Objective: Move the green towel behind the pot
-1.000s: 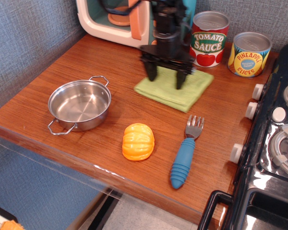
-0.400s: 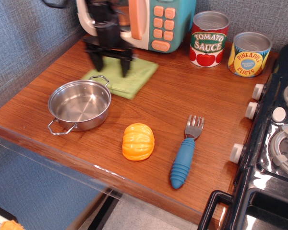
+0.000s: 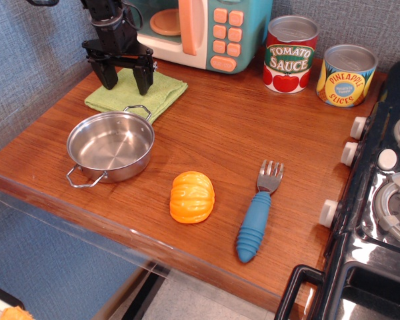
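The green towel (image 3: pixel 139 95) lies flat on the wooden counter right behind the pot (image 3: pixel 110 146), its near edge under the pot's far wire handle. The pot is empty and stands near the counter's front left edge. My gripper (image 3: pixel 127 82) is open, fingers spread and pointing down over the towel's far left part. Its fingertips are at or just above the cloth; I cannot tell whether they touch it.
A toy microwave (image 3: pixel 197 30) stands at the back. A tomato sauce can (image 3: pixel 291 53) and a pineapple can (image 3: pixel 347 75) stand at the back right. An orange toy pumpkin (image 3: pixel 192 197) and a blue-handled fork (image 3: pixel 256 219) lie in front. A toy stove (image 3: pixel 380 200) is at the right.
The gripper has dragged the towel leftward across the counter, from in front of the tomato can to behind the pot. The pot has not moved.
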Tool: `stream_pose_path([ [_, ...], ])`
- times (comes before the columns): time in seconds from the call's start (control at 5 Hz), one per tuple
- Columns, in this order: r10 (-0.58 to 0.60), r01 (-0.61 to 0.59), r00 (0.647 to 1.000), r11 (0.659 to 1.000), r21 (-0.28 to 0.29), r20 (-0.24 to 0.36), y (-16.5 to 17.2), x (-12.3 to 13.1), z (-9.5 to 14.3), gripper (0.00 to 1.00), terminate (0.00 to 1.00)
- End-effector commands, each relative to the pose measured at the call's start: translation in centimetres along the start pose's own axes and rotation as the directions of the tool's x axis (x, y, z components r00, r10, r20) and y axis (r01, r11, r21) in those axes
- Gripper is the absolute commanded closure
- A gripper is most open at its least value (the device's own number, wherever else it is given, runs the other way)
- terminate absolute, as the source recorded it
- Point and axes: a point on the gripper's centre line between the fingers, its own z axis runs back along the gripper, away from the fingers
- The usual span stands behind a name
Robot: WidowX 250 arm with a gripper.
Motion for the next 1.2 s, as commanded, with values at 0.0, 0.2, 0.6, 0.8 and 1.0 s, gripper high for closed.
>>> stream_pose_path([
  [0.0,-0.003,0.029,0.986,0.987,-0.156,0.167,-3.7,1.5,6.2,0.0,0.0],
  [0.2,-0.024,0.055,0.976,0.988,-0.141,0.215,-6.1,1.2,9.7,0.0,0.0],
  [0.6,-0.061,0.072,0.981,0.996,-0.054,0.183,-8.9,0.5,12.0,0.0,0.0],
  [0.8,-0.065,0.067,0.994,0.998,-0.015,0.089,-9.8,0.1,11.5,0.0,0.0],
  [1.0,-0.099,0.1,0.993,0.995,-0.014,0.06,-10.5,-0.1,11.0,0.0,0.0],
])
